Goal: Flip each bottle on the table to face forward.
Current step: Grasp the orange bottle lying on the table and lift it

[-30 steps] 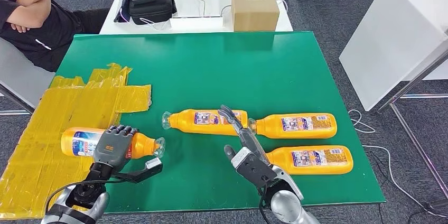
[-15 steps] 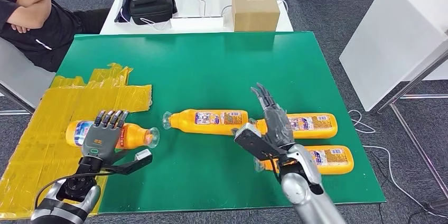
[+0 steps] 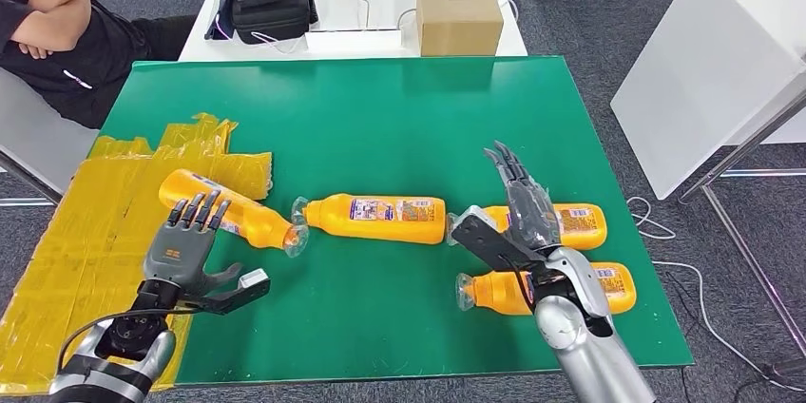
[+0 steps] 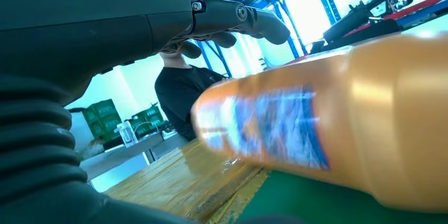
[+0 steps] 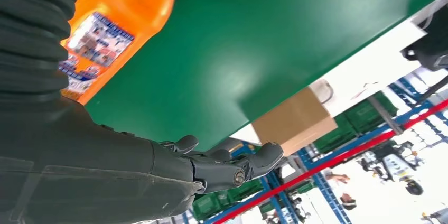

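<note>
Here the work splits between two arms over the green counter (image 3: 380,127). The left robot hand (image 3: 181,249) lies flat with its fingers spread, holding nothing, its fingertips at or just over the leftmost bottle (image 3: 228,210), which lies slanted half on the yellow taped patch (image 3: 86,232) with its cap end almost touching the cap end of the middle bottle (image 3: 375,218). The right robot hand (image 3: 518,218) is likewise open and empty, fingers straight and together, poised above the far right bottle (image 3: 570,222), with the near right bottle (image 3: 504,291) lying just below it and partly behind the forearm. All four bottles lie on their sides; the middle and right ones show printed labels upward, while the leftmost shows plain orange in the head view, so it seems the one in hand. To turn it well, the left fingers probably ought to press lightly on the body rather than the tapered neck and roll it along its axis, not drag it, as a sideways push could knock the middle bottle. Whether the fingers actually touch the bottle cannot be told. The right robot hand should lower squarely onto its bottle's midsection, keeping clear of the neighbour.
</note>
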Motion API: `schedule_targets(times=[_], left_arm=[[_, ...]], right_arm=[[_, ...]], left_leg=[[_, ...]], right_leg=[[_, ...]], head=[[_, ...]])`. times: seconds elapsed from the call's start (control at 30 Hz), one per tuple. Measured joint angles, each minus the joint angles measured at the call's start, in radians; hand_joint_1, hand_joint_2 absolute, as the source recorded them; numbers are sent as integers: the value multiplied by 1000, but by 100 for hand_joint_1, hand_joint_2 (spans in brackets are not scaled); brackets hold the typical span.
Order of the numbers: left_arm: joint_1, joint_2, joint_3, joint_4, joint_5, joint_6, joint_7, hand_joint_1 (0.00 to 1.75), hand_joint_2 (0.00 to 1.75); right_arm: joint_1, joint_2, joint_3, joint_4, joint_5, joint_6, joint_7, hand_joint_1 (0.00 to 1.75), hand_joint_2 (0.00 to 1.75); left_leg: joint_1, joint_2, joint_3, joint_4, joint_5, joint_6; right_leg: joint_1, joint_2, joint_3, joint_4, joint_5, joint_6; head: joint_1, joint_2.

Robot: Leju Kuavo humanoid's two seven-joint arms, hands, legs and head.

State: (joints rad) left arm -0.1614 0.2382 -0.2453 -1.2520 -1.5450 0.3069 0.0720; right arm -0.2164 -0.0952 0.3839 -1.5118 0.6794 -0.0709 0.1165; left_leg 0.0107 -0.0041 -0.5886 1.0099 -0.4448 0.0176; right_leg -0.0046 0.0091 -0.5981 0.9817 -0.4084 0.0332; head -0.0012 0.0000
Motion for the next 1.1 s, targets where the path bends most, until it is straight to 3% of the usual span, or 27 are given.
schedule_targets(times=[0.1,0.17,0.3,0.4,0.5,0.67,0.93,1.1], left_arm=[[0,1,0,0,3,-2,-3,0,0],[0,2,4,-2,102,-44,-72,0,0],[47,-17,73,-128,831,-315,-353,0,0],[92,-96,128,-254,1167,-393,-376,0,0],[134,-189,153,-370,1377,-405,-375,0,0],[171,-269,157,-467,1444,-389,-378,0,0],[228,-381,148,-509,1656,-375,-411,0,0],[249,-419,131,-509,1670,-355,-421,0,0]], right_arm=[[-1,-6,-5,0,2,2,2,0,175],[-11,-13,-7,7,2,22,6,0,175],[-64,-21,-5,79,-22,78,5,0,175],[-64,-21,-3,104,-17,88,8,0,175],[-72,-18,4,150,-5,101,17,0,175],[-96,-8,20,215,3,104,21,0,175],[-153,32,73,307,-5,115,18,0,175],[-178,61,104,345,-11,113,17,0,175]], left_leg=[[0,0,0,0,0,0],[0,0,0,0,0,0],[0,0,0,0,0,0],[0,-1,0,0,0,0],[-1,-1,-1,0,-1,1],[-2,-1,0,0,-1,1],[-1,0,1,0,-1,1],[-1,-1,0,0,-1,1]], right_leg=[[0,0,0,0,0,0],[0,0,0,0,0,0],[0,0,0,0,0,0],[-1,0,0,0,0,0],[-2,0,0,-1,0,0],[-2,0,0,-1,0,0],[-2,1,1,0,0,0],[-1,0,1,0,0,0]], head=[[0,0],[0,0],[0,0],[0,0],[0,0],[-1,0],[-1,0],[-1,0]])
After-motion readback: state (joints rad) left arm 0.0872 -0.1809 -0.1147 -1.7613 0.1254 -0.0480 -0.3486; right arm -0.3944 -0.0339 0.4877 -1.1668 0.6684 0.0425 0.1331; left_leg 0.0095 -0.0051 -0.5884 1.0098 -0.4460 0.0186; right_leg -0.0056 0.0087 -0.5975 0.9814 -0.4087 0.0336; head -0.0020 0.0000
